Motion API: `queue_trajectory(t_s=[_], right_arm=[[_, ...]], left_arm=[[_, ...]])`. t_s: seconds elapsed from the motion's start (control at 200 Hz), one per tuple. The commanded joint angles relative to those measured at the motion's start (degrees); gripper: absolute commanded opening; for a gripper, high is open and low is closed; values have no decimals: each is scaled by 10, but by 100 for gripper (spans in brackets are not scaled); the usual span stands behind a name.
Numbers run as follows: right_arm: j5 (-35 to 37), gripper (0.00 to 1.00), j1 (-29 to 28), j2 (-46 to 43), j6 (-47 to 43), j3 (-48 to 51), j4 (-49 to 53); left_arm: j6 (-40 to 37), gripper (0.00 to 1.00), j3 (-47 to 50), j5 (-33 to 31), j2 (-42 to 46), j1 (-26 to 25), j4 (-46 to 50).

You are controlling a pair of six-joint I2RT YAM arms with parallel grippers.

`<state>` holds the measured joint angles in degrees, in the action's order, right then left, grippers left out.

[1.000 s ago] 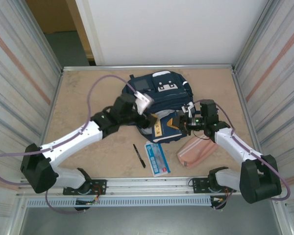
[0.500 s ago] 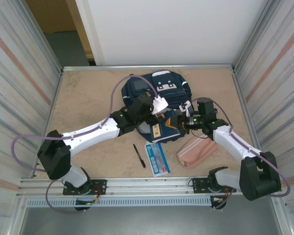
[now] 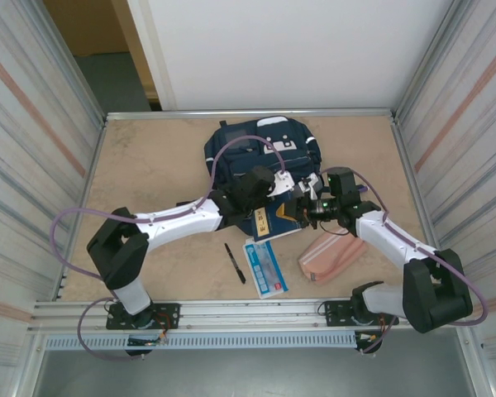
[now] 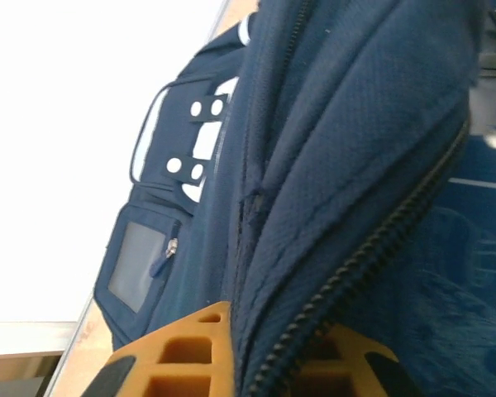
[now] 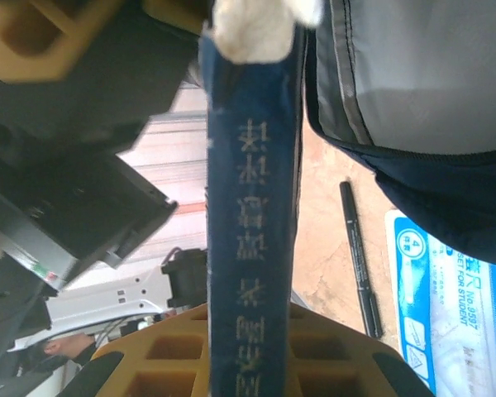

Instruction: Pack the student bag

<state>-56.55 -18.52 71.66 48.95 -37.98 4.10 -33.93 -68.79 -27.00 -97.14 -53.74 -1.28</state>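
Navy everywhere: clamping left fingers (image 4: pixel 205 349) shut on the zippered edge of the student bag (image 3: pixel 260 149), lying far-centre on the tabletop (image 3: pixel 149 165); pinching right fingers (image 5: pixel 312 349) tight on a lettered navy band (image 5: pixel 248 207).

Looks like a lab test cell. Fenced by ribbed panels (image 3: pixel 41 141) beside a tan table (image 3: pixel 149 165), with a metal rail (image 3: pixel 231 308) along its near edge.

Your open table (image 3: pixel 140 165) lies along the left edge and in the 2 far corners. The bag (image 3: pixel 260 149) fills the far middle. The left arm (image 3: pixel 178 222) and right arm (image 3: pixel 382 236) meet at its near side, a book (image 5: pixel 252 207) between them. Pen (image 3: pixel 235 262), packet (image 3: pixel 264 266) and pouch (image 3: pixel 331 256) crowd the front edge, middle to right.
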Motion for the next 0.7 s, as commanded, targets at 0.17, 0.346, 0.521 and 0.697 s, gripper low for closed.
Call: queue_trajectory(t_s=[0.17, 0.346, 0.521, 0.697], right_arm=[[-5, 0, -1, 34, 16, 32, -86], [36, 0, -4, 78, 86, 28, -218], [73, 1, -12, 150, 95, -27, -284], [127, 13, -6, 255, 24, -110, -241]], left_arm=[[-55, 0, -75, -31, 69, 6, -60], [-49, 0, -110, -16, 84, 12, -29], [28, 0, -102, 60, 130, 26, -16], [39, 0, -71, 100, 163, 28, -25]])
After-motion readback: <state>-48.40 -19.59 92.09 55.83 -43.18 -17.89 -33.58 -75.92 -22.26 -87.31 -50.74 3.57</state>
